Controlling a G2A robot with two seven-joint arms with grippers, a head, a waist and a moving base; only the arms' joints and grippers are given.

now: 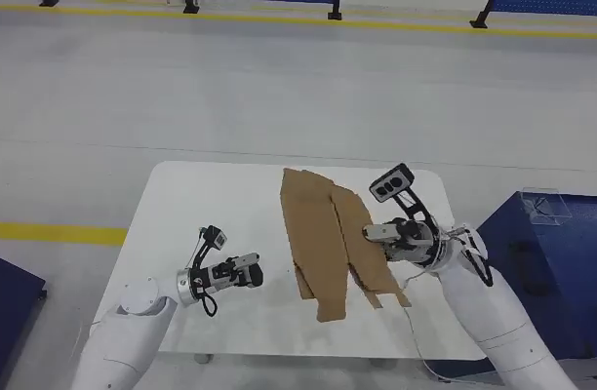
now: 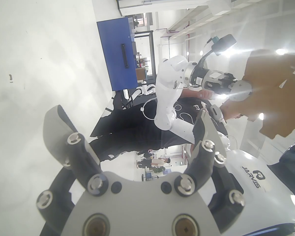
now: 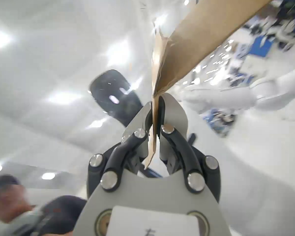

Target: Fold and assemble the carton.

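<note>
Left gripper (image 1: 252, 271) sits over the near half of the white table (image 1: 196, 200), fingers spread wide, holding nothing. Right gripper (image 3: 156, 104) is pinched onto 1 edge of the flattened brown carton (image 1: 318, 244). Carton is held tilted over mid-table, its far end reaching toward the back edge.

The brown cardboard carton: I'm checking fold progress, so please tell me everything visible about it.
The brown cardboard carton is an unassembled blank of long creased panels with short flaps at its near end, over the white table. The right gripper is shut on one thin edge, where the board looks frayed; beyond it two panels spread apart along a fold. The open left gripper stands apart from it.
</note>
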